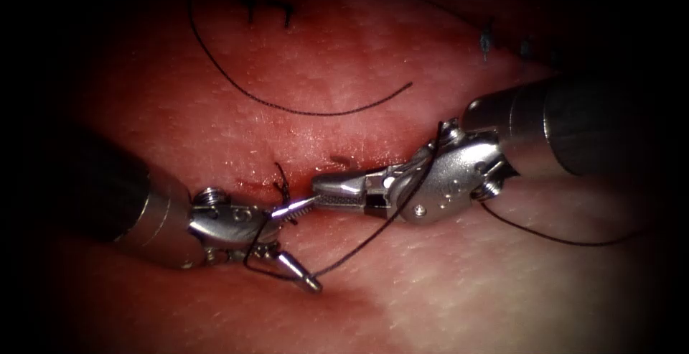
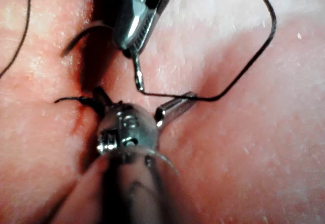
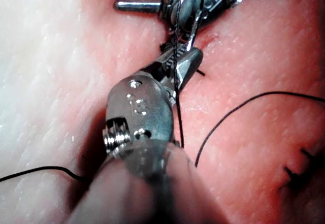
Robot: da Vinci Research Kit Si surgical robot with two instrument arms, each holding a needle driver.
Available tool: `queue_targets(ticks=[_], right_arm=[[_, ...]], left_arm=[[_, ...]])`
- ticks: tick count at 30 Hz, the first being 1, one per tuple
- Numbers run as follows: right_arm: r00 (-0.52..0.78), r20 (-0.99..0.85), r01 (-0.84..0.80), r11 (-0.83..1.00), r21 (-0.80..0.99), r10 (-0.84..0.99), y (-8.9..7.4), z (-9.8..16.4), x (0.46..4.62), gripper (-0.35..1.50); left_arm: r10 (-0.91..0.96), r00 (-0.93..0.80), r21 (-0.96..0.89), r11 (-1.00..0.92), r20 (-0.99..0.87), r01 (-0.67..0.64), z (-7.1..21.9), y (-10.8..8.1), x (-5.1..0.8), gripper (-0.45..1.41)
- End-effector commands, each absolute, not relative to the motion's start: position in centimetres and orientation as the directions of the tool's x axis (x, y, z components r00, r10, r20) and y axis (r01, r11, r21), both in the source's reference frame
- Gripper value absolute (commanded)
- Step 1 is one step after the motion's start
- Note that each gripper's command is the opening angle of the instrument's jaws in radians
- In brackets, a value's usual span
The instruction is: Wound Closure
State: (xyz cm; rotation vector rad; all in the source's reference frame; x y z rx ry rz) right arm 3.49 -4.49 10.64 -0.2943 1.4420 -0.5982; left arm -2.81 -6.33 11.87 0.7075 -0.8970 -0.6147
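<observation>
Tissue (image 1: 445, 289) lay under both tools, wet with red fluid (image 1: 215, 131) around the cut (image 1: 251, 182). From eight o'clock in the endoscope view the left gripper (image 1: 314, 243) reached toward the middle. It was spread wide and held nothing, with one jaw aimed at three o'clock and the other at five o'clock. Thread (image 1: 359, 245) was looped around its wrist and lower jaw, then climbed toward two o'clock across the body of the right tool. A short dark thread end (image 1: 281, 178) stood up out of the cut just above the upper jaw.

The right gripper (image 1: 317, 184) came in from three o'clock, closed narrow, its tip almost touching that upper jaw. In the left wrist view the tail end of the needle stuck out from its tip and ran on into the thread, so it was holding the needle. I could see the needle there.

A loose strand curved across the tissue toward twelve o'clock, beneath dark finished stitches (image 1: 267, 8) at eleven o'clock. Another strand trailed away at four o'clock.
</observation>
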Motion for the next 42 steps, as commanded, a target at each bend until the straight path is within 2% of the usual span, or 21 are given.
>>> queue_targets(ticks=[1,15,16,17,18,19,20,21,23,25,29,31,42], right_arm=[[0.009,-0.837,0.218,0.818,-0.532,-0.547,-4.48,10.74,3.55,-0.35],[0.012,-0.824,0.223,0.805,-0.550,-0.566,-4.56,10.84,3.53,-0.35],[0.052,-0.824,0.210,0.813,-0.543,-0.564,-4.54,10.82,3.53,0.27],[0.096,-0.845,0.180,0.844,-0.505,-0.526,-4.52,10.80,3.53,0.57],[0.154,-0.876,0.119,0.889,-0.442,-0.456,-4.52,10.79,3.53,1.01],[0.198,-0.895,0.054,0.916,-0.398,-0.400,-4.51,10.77,3.53,1.26],[0.227,-0.911,-0.013,0.934,-0.357,-0.345,-4.51,10.75,3.53,1.41],[0.238,-0.922,-0.075,0.941,-0.331,-0.305,-4.52,10.73,3.53,1.48],[0.219,-0.938,-0.138,0.943,-0.302,-0.268,-4.59,10.69,3.51,1.48],[0.252,-0.919,-0.156,0.924,-0.348,-0.304,-4.67,10.64,3.52,1.48],[0.301,-0.861,-0.170,0.865,-0.472,-0.410,-4.75,10.55,3.58,1.31],[0.305,-0.837,-0.192,0.832,-0.521,-0.454,-4.76,10.54,3.65,1.30],[0.332,-0.725,-0.099,0.742,-0.663,-0.603,-4.76,10.56,3.78,1.26]], left_arm=[[-0.732,0.487,0.766,0.617,0.476,0.179,11.91,-6.44,-2.85,1.01],[-0.730,0.488,0.764,0.621,0.480,0.177,11.90,-6.43,-2.88,1.01],[-0.730,0.488,0.764,0.621,0.480,0.177,11.89,-6.43,-2.88,1.01],[-0.730,0.488,0.764,0.621,0.480,0.177,11.89,-6.43,-2.88,1.01],[-0.729,0.488,0.764,0.621,0.480,0.177,11.90,-6.43,-2.88,1.01],[-0.729,0.488,0.764,0.621,0.480,0.177,11.90,-6.43,-2.88,1.01],[-0.729,0.488,0.764,0.621,0.480,0.177,11.89,-6.43,-2.88,1.01],[-0.730,0.488,0.764,0.621,0.480,0.177,11.89,-6.43,-2.88,1.01],[-0.730,0.488,0.764,0.621,0.479,0.177,11.90,-6.43,-2.88,1.01],[-0.730,0.487,0.764,0.620,0.479,0.178,11.90,-6.43,-2.89,1.01],[-0.730,0.487,0.764,0.620,0.479,0.179,11.89,-6.44,-2.90,1.01],[-0.730,0.487,0.764,0.620,0.479,0.179,11.89,-6.44,-2.90,1.01],[-0.730,0.487,0.764,0.620,0.479,0.179,11.88,-6.45,-2.91,1.01]])
